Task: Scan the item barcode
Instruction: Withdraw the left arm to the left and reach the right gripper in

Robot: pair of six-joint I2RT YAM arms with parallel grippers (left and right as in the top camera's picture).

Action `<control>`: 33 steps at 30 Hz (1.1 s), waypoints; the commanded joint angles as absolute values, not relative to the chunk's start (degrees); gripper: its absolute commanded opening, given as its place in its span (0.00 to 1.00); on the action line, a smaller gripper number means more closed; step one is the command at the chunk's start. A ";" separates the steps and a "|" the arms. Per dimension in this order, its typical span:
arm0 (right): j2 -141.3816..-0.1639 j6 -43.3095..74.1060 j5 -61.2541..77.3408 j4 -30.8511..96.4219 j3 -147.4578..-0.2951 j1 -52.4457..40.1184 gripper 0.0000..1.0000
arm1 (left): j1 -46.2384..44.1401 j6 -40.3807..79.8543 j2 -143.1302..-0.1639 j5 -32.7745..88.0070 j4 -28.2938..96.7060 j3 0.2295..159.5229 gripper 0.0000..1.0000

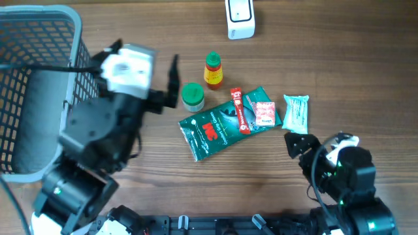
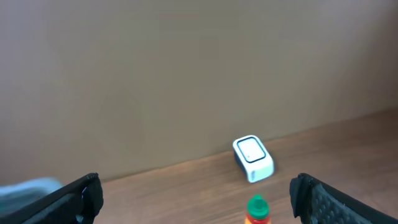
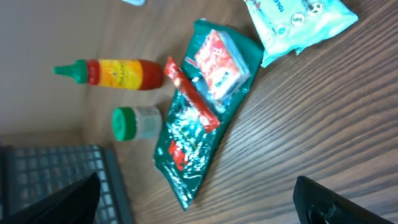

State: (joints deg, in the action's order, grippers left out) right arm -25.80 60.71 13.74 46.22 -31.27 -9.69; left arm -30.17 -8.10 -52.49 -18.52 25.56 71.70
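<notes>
While both arms sit at the near side of the worktop (image 1: 339, 59), the overhead view has my left fingers (image 1: 173, 73) spread wide and holding nothing. The jar (image 1: 192, 96) stands just beside their tips, and the bottle (image 1: 213, 70) a little past it. The scanner (image 1: 240, 18) is well beyond them at the far edge, and the basket (image 1: 39, 39) lies to their left. My right fingers (image 1: 297, 145) are also wide and bare, just short of the tissue pack (image 1: 296, 112). Between my two sets of fingers lies the pouch (image 1: 219, 129), with a stick (image 1: 239, 109) and a sachet (image 1: 264, 114) on top of it.

From the left wrist, my left fingers (image 2: 74, 200) stand far apart at the lower corners. The scanner (image 2: 253, 159) sits ahead between them, apart from both, and the bottle (image 2: 257, 210) top shows nearer, closer to one finger than the other.

From the right wrist, my right fingers (image 3: 62, 202) are wide at the lower corners. Ahead between them lies the pouch (image 3: 199, 134), carrying the stick (image 3: 193, 93) and sachet (image 3: 217, 65). The tissue pack (image 3: 298, 25) touches the pouch's far corner. The jar (image 3: 137, 122) and bottle (image 3: 115, 73) stand beside the pouch, and the basket (image 3: 62, 171) is near one finger.
</notes>
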 commanded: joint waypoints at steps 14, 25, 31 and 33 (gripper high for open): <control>-62.33 53.56 19.77 24.45 -31.18 -9.67 1.00 | -14.61 -5.74 -46.72 3.40 47.13 57.69 1.00; -62.43 68.10 16.27 21.45 -31.16 -9.74 0.83 | -14.61 -5.72 -50.70 3.40 48.75 56.01 1.00; -65.45 72.18 11.84 20.29 -31.16 -9.78 0.83 | -14.61 -5.72 -52.07 3.40 48.75 56.01 1.00; -67.77 72.18 10.09 19.46 -31.16 -9.78 0.82 | -14.61 -5.72 -52.40 3.40 48.73 56.01 1.00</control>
